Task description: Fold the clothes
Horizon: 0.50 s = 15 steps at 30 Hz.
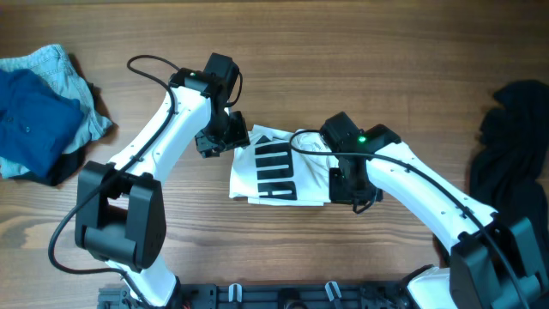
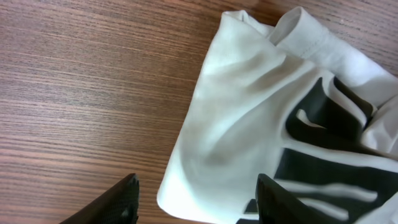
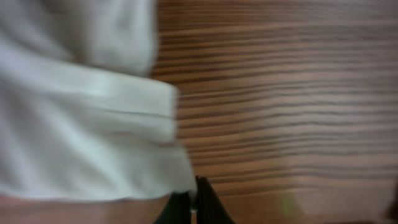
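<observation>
A wooden table (image 1: 343, 51) fills the overhead view, its grain running left to right. Two white robot arms reach in from the near edge. The left arm (image 1: 163, 129) angles up and to the right, and the right arm (image 1: 429, 189) stretches up and to the left, so that both meet at the middle of the table.

A heap of black clothes (image 1: 515, 146) lies at the far right edge, well apart from the arms' working ends. A rumpled heap of blue clothes (image 1: 34, 112), dark blue on top of a paler piece, sits at the far left edge.

Between the two heaps, at the centre of the table, lies a white shirt (image 1: 279, 167) with bold black lettering, partly folded into a rough rectangle with its print facing up. The left wrist camera shows the shirt (image 2: 249, 124) creased, with a hemmed fold at its upper edge.

The left gripper (image 1: 225, 133) hangs over the shirt's upper left corner. Its wrist view shows the left gripper (image 2: 198, 183) with fingers spread wide apart and nothing between them.

The right gripper (image 1: 353, 193) is at the shirt's lower right edge. In its blurred wrist view the right gripper (image 3: 191, 202) has its fingers pressed together at the corner of the shirt (image 3: 81, 124), apparently pinching the hem.
</observation>
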Motion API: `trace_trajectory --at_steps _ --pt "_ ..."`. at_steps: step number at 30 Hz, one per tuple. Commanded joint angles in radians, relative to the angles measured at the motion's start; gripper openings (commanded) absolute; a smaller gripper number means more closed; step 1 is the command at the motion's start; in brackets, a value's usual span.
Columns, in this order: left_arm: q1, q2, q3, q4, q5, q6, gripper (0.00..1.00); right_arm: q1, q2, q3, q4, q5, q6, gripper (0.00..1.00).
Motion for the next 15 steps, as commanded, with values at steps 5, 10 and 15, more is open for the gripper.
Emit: trace_trajectory --at_steps 5,10,15 --pt "0.003 0.006 -0.005 -0.021 -0.013 0.016 0.6 -0.002 0.003 -0.047 0.089 0.008 0.008 0.21" --pt "0.003 0.006 -0.005 -0.028 -0.013 0.016 0.6 -0.002 -0.074 0.113 0.075 0.028 -0.054 0.22" --pt "0.003 0.006 -0.005 -0.027 -0.013 0.016 0.6 -0.002 -0.089 0.19 0.149 0.062 -0.055 0.32"
